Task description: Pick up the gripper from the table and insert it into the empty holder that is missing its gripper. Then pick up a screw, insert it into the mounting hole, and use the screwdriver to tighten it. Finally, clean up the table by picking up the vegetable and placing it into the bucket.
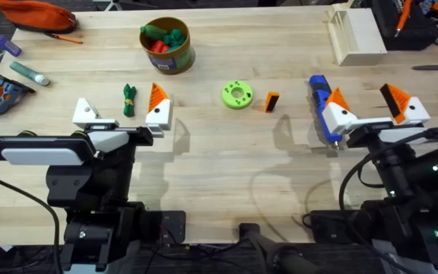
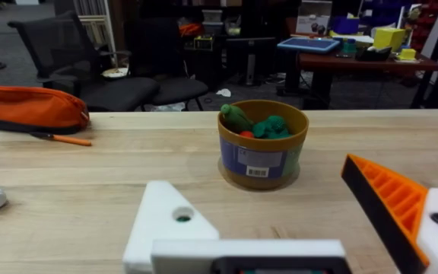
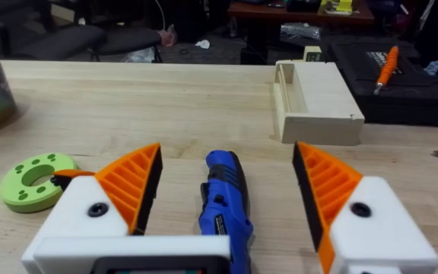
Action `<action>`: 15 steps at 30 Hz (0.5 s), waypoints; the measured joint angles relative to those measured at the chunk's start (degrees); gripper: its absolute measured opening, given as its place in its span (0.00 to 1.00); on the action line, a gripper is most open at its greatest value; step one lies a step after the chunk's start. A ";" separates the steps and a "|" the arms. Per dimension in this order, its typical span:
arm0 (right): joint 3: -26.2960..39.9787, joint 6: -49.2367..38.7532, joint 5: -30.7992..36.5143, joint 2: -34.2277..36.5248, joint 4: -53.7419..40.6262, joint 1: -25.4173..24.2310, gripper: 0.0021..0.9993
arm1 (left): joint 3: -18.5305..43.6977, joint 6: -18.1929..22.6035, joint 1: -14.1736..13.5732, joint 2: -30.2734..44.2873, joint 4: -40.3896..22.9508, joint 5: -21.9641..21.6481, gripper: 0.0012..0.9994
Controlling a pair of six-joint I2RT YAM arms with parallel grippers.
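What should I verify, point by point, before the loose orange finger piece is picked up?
1. Loose orange finger piece lies free on the table, beside the green disc and not touching it: ok.
2. Empty holder is bare, with its hole unobstructed: ok.
3. Right pincer is open: ok.
4. Right pincer is positioned over the piece: not ok, it straddles the screwdriver.
5. A screw is ready on the table: cannot tell.
6. Bucket has room for the vegetable: cannot tell, toy pieces already lie in it.
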 joint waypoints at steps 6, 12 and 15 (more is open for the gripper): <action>0.04 0.00 0.00 0.00 -0.20 0.00 0.97 | 0.00 0.00 0.00 -0.02 0.02 0.00 0.99; 0.02 0.01 0.04 0.08 4.73 0.00 0.97 | 0.04 0.00 0.00 -0.02 4.41 -0.19 0.99; 2.02 0.00 0.22 0.09 9.50 0.00 0.97 | 3.61 0.05 0.00 0.24 0.37 -1.29 0.99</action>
